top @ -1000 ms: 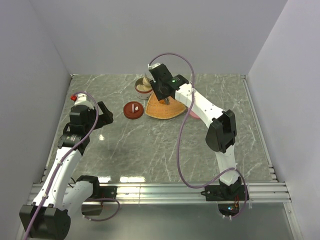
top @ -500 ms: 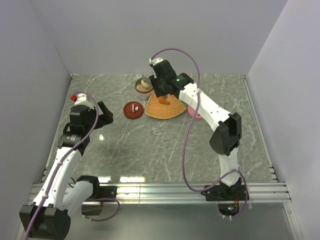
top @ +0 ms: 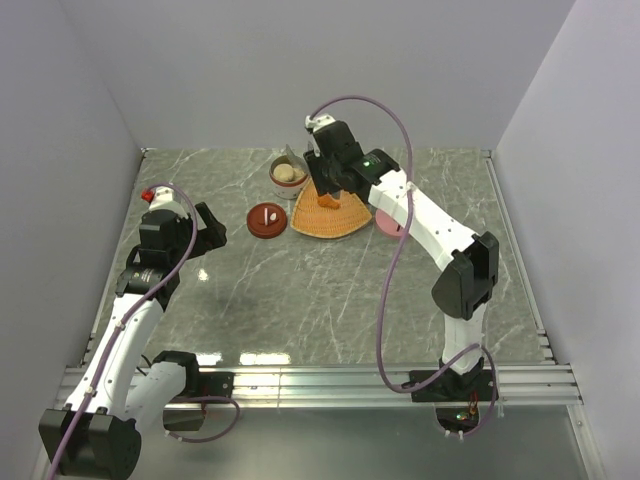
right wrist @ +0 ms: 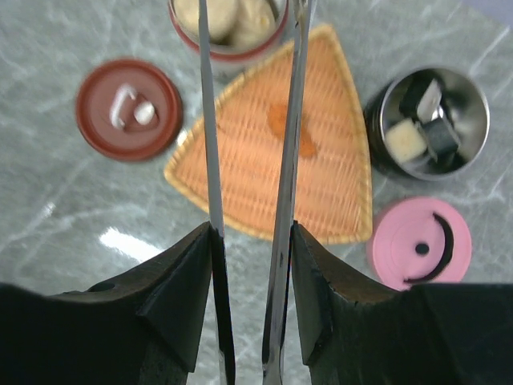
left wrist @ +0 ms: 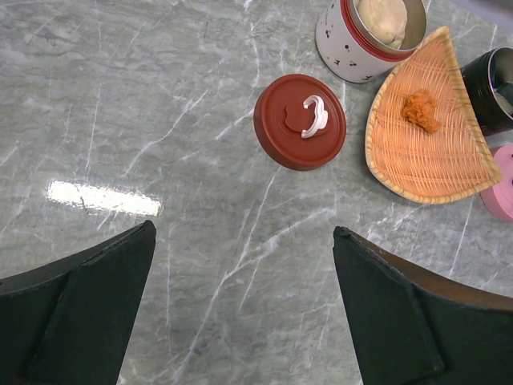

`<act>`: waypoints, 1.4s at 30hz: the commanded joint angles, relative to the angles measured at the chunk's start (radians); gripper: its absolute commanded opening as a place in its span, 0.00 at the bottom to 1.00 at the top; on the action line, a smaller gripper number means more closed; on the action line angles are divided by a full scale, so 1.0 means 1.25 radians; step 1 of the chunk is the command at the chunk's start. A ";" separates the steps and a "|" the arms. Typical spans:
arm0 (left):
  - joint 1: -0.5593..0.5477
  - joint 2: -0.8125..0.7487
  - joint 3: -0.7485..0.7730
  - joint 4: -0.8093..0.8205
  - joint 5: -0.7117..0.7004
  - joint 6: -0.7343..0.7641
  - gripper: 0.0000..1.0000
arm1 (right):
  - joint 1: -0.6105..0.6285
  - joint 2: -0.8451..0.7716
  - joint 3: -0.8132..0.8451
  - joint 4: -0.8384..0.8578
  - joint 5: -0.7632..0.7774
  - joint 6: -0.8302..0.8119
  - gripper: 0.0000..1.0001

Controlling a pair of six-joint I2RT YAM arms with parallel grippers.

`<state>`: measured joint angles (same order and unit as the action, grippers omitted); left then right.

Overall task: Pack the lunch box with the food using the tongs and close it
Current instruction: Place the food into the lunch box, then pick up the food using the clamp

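**Reaching over the white pot with one piece unpacked**

Pinching the tongs between its fingers, the right gripper hangs over the tray. The two thin arms run past the tray's far-left edge and over the white pot. Their tips are out of view, so I cannot tell whether they carry anything.

The left gripper is spread wide and holds nothing, well to the left of the tray.

One orange piece lies on the tray, towards its far side. Beige lumps sit in the white pot. Rolls fill the dark pot, just off the tray's right edge. The red lid lies left of the tray and the pink lid off its right corner, so neither pot is closed.

Likely trouble from here:
- **Tongs slipping:** The arms are slim and smooth, so easing the squeeze to open the tips could let the tongs slide or twist in the fingers.
- **Piece lost:** The orange piece looks crumbly. A hard pinch may break it, and an off-centre one may flick it off the tray.
- **Things knocked:** The white pot sits just beside the tray, so a low swing back could catch its rim. The woven tray looks light and may skid under the tips.
- **Lids swapped:** Each lid probably fits only one of the pots.
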<state>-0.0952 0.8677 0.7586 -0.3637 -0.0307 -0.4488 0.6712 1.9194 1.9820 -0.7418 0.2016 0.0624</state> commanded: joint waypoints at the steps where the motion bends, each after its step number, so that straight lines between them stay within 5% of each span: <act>1: -0.001 0.000 0.010 0.019 0.005 0.004 1.00 | -0.006 -0.065 -0.061 0.026 0.023 0.005 0.49; 13: -0.001 0.005 0.008 0.027 0.016 0.001 1.00 | -0.004 -0.202 -0.379 0.094 0.057 -0.004 0.49; 35: -0.001 0.000 0.013 0.016 0.006 0.001 0.99 | -0.018 -0.101 -0.342 0.103 0.034 -0.081 0.49; 42: -0.001 0.000 0.010 0.020 0.009 0.001 0.99 | -0.022 -0.107 -0.349 0.105 0.022 -0.089 0.29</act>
<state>-0.0952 0.8768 0.7586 -0.3637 -0.0235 -0.4496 0.6533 1.7908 1.5116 -0.6365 0.2382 -0.0357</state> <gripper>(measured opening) 0.995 0.400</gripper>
